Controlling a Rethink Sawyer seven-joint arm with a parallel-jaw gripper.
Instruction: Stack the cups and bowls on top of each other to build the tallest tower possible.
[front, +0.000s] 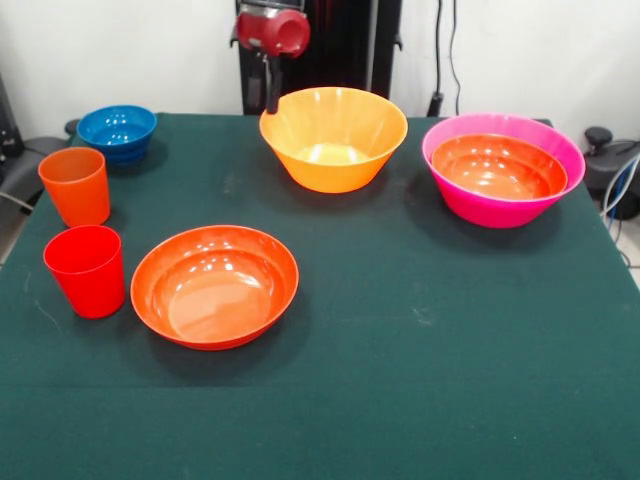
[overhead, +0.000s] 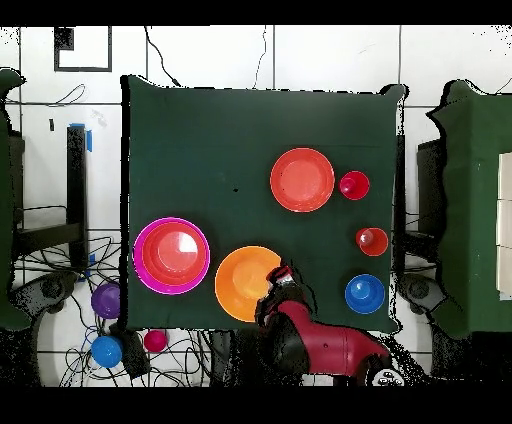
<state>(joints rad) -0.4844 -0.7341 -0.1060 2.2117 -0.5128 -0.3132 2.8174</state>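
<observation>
Magenta tower (front: 503, 200) — perhaps only one red-orange bowl (front: 497, 166) nested.

Glossy smooth plastic makes the bowls, like the yellow-orange bowl (front: 334, 136) at upper centre, and the cups (front: 74, 184), while matt dark-green cloth covers the table (front: 420, 330).

A dark green cloth covers the desk (front: 420, 380). Behind it stands a plain white wall (front: 120, 50) with black cables (front: 445, 50) hanging down. From overhead, pale floor tiles (overhead: 330, 55) and tangled cables (overhead: 60, 290) surround the desk.
</observation>
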